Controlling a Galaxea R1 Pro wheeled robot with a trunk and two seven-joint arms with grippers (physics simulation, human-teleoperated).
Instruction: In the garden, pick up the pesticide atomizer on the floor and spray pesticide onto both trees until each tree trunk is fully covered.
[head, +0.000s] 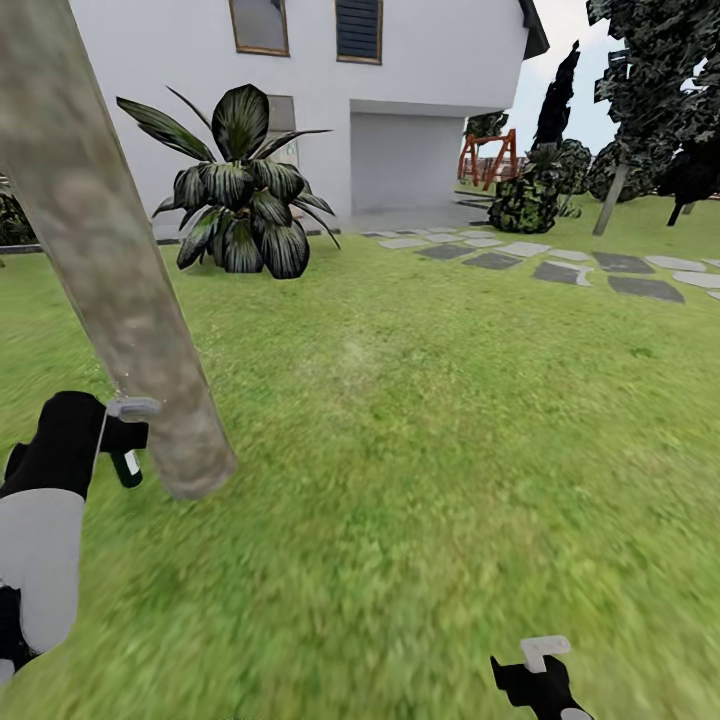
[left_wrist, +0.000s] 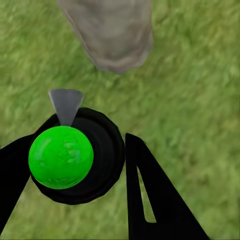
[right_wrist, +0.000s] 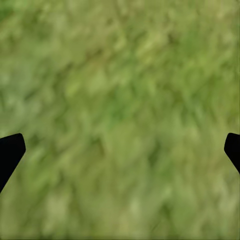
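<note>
The left gripper is clamped around the spray bottle, holding it up just beside the base of the thick, pale tree trunk — close, though I cannot tell whether the nozzle touches the bark. From the head camera you can see the bottle's dark green body hanging below the black fingers. From the left wrist camera the bottle sits snug between the two black fingers, its bright green round end facing the lens and a grey wedge of the nozzle aimed at the trunk's foot where it meets the grass.

The right gripper hangs low over the lawn, its jaws spread wide with nothing between them — only blurry grass shows past its two dark fingertips.

How will the bottle handle? It looks small, light and rigid, a smooth round body that could twist or slip in a two-finger pinch, so the grip belongs on the middle of the body, clear of the trigger head. It seems to be held higher than that now. Judging by the pose, this is spraying work on the lower trunk; the trunk runs high up out of view, so covering it would need the nozzle swept upward and around.

Behind stand a broad-leaved plant, a white house and grey stepping stones.
</note>
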